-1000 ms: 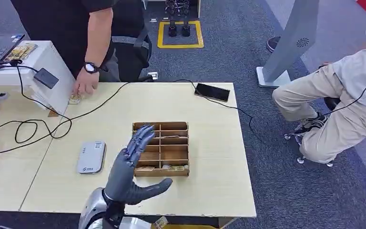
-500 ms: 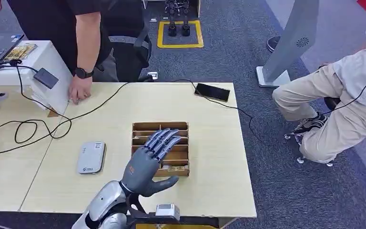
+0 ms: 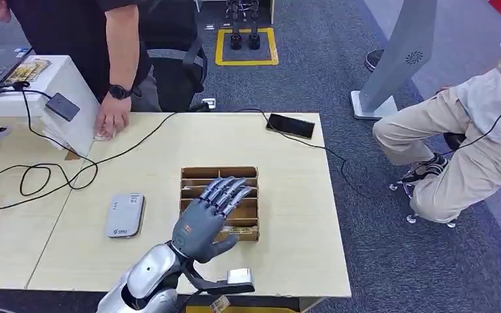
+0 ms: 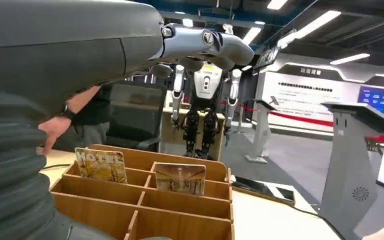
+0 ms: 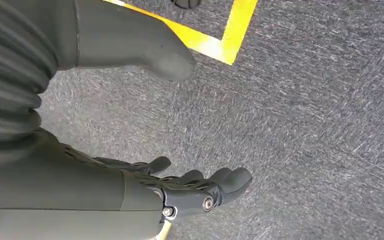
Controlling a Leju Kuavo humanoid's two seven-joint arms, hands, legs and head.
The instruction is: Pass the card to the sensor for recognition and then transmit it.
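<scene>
Reach step: left hand (image 3: 207, 218), fingers spread, empty, over wooden organizer (image 3: 242, 177) near table front edge. Next: pinch card (image 4: 101, 164), probably nearest. Right hand (image 5: 200, 187) fingers loosely apart, empty.

Bright even ceiling-strip lighting, soft shadows, slight blur

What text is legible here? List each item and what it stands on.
"HOTEL": along the top of the yellowish picture card standing in the brown wooden divided box.
Wording on the white wall panel: too small to read.
Print on the grey flat card reader on the table: blurred, unreadable.
</scene>
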